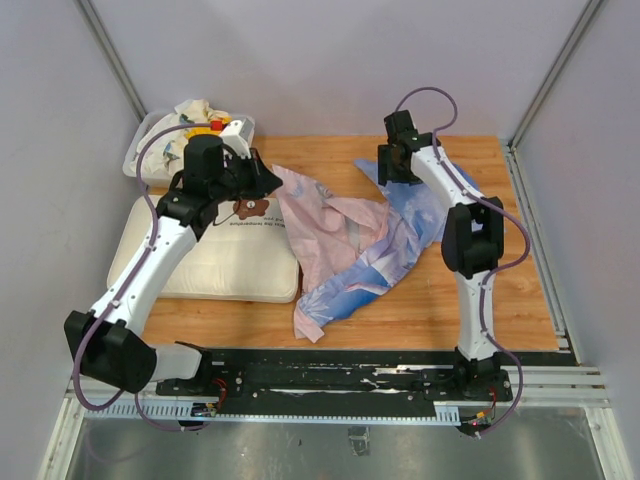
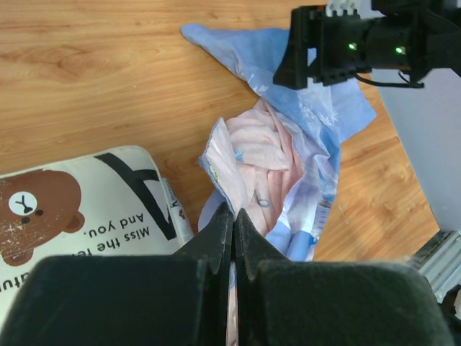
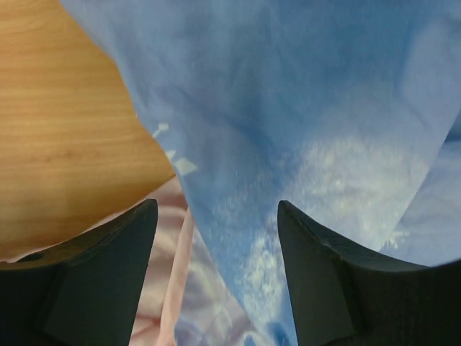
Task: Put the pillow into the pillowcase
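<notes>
Pillow [image 1: 215, 255]: lies flat on the left half of the counter [image 1: 500, 260], bear face and lettering up. It is wholly outside the case, its right edge just beside the crumpled cloth.
Pillowcase [image 1: 350, 245]: heaped mid-counter, with the pink reverse showing on the left and the blue print on the right and near side. I cannot tell where the mouth is.
Left tool [image 2: 233, 218]: clenched, with a thin edge of the pillowcase pinched at its tips. The cloth tents up toward them, near the pillow's far right corner.
Right tool [image 3: 216, 213]: released, jaws well apart over the blue far corner. Cloth lies in the gap but is not nipped, as far as I can see.
Step in hand, as I judge it: finding and spreading the mouth; stuffing is not yet begun.
Handling, pillowcase: light, limp, thin and probably slick, so it will sag wherever I do not hold it. I would take the hem at two points well apart, one layer only, so the mouth gapes.
Handling, pillow: soft, bulky, springy and light, so a pinch will sink in and may slip. I would take a corner or edge seam and feed a short end in first.
Risk: pinching both layers would shut the mouth, and dragging may pull the hem out of the left tool.
</notes>
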You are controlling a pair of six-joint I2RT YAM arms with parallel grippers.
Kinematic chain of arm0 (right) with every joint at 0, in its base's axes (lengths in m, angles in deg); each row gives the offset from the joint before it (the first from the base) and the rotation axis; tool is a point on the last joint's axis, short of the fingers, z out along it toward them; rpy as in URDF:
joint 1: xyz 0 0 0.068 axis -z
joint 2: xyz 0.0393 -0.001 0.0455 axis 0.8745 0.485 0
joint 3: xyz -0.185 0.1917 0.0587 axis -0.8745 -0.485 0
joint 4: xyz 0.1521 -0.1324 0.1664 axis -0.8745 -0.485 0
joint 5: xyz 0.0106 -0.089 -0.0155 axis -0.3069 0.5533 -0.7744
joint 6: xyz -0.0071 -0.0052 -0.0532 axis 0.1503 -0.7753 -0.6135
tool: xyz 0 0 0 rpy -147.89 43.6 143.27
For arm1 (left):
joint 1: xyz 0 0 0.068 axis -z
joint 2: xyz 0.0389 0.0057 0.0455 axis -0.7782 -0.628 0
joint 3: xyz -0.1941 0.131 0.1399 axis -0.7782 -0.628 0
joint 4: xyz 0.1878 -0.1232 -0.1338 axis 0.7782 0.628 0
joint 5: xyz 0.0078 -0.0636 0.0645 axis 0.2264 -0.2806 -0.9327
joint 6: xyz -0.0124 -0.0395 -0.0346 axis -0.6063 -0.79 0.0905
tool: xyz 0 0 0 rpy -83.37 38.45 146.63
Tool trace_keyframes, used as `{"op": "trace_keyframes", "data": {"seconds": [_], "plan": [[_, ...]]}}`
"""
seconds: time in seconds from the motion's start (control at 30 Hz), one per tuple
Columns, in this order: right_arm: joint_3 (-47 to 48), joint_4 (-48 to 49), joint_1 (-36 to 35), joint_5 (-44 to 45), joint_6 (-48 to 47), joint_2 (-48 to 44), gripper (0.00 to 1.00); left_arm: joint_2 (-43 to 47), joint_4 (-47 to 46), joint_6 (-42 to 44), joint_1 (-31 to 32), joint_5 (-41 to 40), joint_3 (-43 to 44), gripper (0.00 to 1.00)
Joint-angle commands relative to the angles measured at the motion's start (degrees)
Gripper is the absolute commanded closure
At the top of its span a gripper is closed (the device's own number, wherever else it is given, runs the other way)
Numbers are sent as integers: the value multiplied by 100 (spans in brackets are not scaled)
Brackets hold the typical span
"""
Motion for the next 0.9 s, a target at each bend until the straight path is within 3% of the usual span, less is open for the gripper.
{"op": "trace_keyframes", "data": {"seconds": [0.0, 0.17, 0.33, 0.5, 0.57, 0.67, 0.8, 0.87], "plan": [[802, -2, -294, 600, -539, 581, 29, 209, -33, -38, -34, 83, -216, 100], [1758, -241, -405, 780, -618, 1427, 28, 316, -46, -93, -53, 94, -383, 100], [1562, 129, -576, 744, -639, 1534, 25, 381, -4, -68, -74, 63, -480, 100], [1943, -138, -595, 1227, -437, 1979, 27, 428, 95, -42, -93, 77, -445, 100], [1935, -129, -586, 1337, -369, 2052, 36, 456, 132, -28, -98, 70, -446, 100], [1772, -60, -562, 1388, -246, 2041, 58, 480, 149, -30, -102, 64, -469, 100], [1565, -13, -516, 1487, -150, 1889, 97, 480, 173, -26, -104, 82, -483, 100], [1393, 14, -516, 1743, -134, 1656, 99, 476, 153, -34, -102, 103, -498, 100]]}}
